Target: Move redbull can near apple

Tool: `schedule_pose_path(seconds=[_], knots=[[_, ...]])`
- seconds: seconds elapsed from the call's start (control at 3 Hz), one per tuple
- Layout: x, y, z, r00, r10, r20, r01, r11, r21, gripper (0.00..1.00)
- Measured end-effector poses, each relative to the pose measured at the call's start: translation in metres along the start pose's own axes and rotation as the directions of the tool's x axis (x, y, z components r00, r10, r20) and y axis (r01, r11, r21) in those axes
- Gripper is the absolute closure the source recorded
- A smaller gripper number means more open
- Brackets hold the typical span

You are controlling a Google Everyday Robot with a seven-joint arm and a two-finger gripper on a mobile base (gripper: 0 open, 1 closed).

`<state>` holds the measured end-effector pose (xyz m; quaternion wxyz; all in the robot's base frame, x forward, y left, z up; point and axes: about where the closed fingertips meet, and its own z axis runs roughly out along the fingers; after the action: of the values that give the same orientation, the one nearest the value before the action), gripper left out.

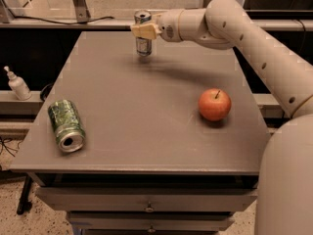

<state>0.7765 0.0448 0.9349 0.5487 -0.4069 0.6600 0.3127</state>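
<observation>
Gripper (144, 31) at far edge of table (146, 111), clamped around slim can (143, 47). From there to apple (214, 104), right of centre: bare tabletop, nothing between. Green can (66, 125) lies on its side front-left, well apart from that lane. Arm (244, 28) spans the far-right corner above the surface.

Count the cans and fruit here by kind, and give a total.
Cans: 2, the slim blue-and-silver metal redbull can held by the gripper at the back, the green patterned can lying front left.
Apples: 1, the round red-orange apple.
Total: 3.
</observation>
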Motion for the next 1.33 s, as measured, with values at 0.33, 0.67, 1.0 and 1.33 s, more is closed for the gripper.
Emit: schedule_pose_path(seconds=[0.33, 0.67, 1.0, 1.33], knots=[[-0.023, 0.014, -0.046, 0.999, -0.018, 0.034, 0.017, 0.9992, 0.036, 1.0], [-0.032, 0.035, -0.105, 0.999, -0.023, 0.029, 0.02, 0.9959, 0.088, 1.0], [-0.021, 0.061, -0.166, 1.0, -0.001, 0.001, 0.001, 0.9895, 0.144, 1.0], [0.007, 0.075, -0.217, 0.999, 0.042, -0.022, -0.037, 0.98, 0.196, 1.0]])
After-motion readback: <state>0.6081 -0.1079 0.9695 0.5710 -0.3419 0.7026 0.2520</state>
